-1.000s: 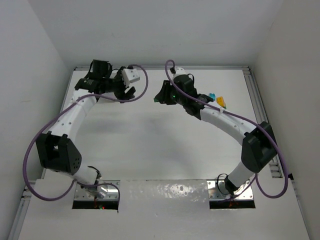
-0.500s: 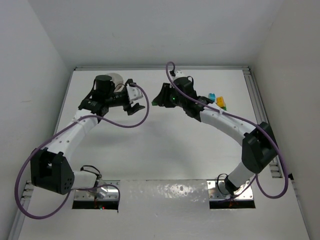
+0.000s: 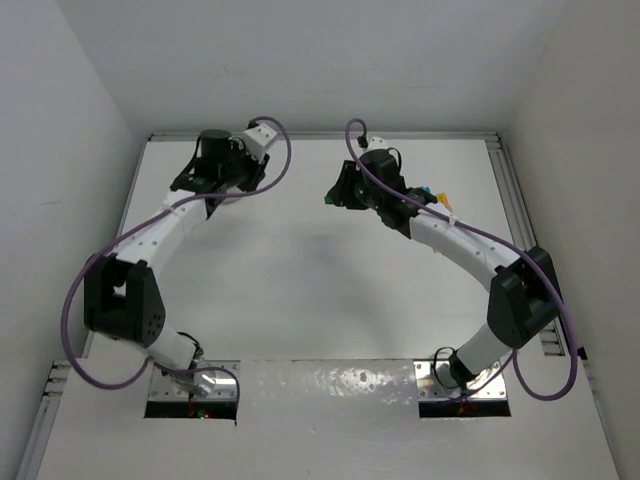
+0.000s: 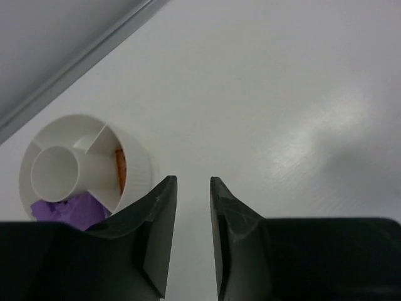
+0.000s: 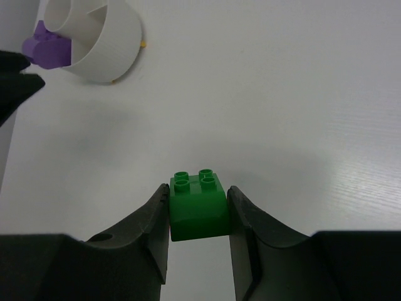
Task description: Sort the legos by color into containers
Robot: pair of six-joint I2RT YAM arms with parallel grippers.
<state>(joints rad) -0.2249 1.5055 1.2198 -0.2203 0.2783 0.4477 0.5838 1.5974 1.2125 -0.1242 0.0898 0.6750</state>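
Observation:
My right gripper (image 5: pixel 199 188) is shut on a green lego (image 5: pixel 199 204) and holds it above the table; in the top view it (image 3: pixel 334 196) is at the back centre. The white divided bowl (image 5: pixel 103 44) lies ahead to its left, with a purple lego (image 5: pixel 47 51) in one section. In the left wrist view the bowl (image 4: pixel 135 166) holds the purple lego (image 4: pixel 66 208) and an orange lego (image 4: pixel 119 169). My left gripper (image 4: pixel 193 183) is narrowly open and empty, just right of the bowl. In the top view the left gripper (image 3: pixel 222 172) hides the bowl.
A teal lego (image 3: pixel 425 191) and a yellow lego (image 3: pixel 443 203) lie at the back right, partly behind the right arm. The back wall's rail (image 4: pixel 81 59) runs close behind the bowl. Purple cables loop off both arms.
The left wrist turned and moved back over the bowl, which now hides under it in the top view. The right gripper shifted slightly right with the green lego still held.

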